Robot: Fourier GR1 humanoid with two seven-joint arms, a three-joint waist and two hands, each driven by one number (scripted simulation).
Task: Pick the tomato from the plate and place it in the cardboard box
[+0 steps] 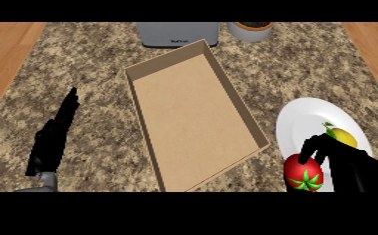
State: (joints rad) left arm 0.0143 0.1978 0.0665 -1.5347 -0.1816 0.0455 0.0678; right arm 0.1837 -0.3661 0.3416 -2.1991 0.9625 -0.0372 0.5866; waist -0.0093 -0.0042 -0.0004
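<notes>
— Tomato [304, 174]: held just above white plate's rim, beside a lemon [342, 137]. Right hand [345, 165] curled over it, fingers touching.
— Left hand [53, 136]: flat, fingers straight, resting left of cardboard box [193, 119].
— Markings?
— Small dark print on grey appliance [177, 33], unreadable. Pot [250, 30] alongside.

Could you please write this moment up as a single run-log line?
phase: grasp | right hand: curled on tomato above plate edge | lemon: on plate | cardboard box: holds nothing | left hand: open, resting
</notes>
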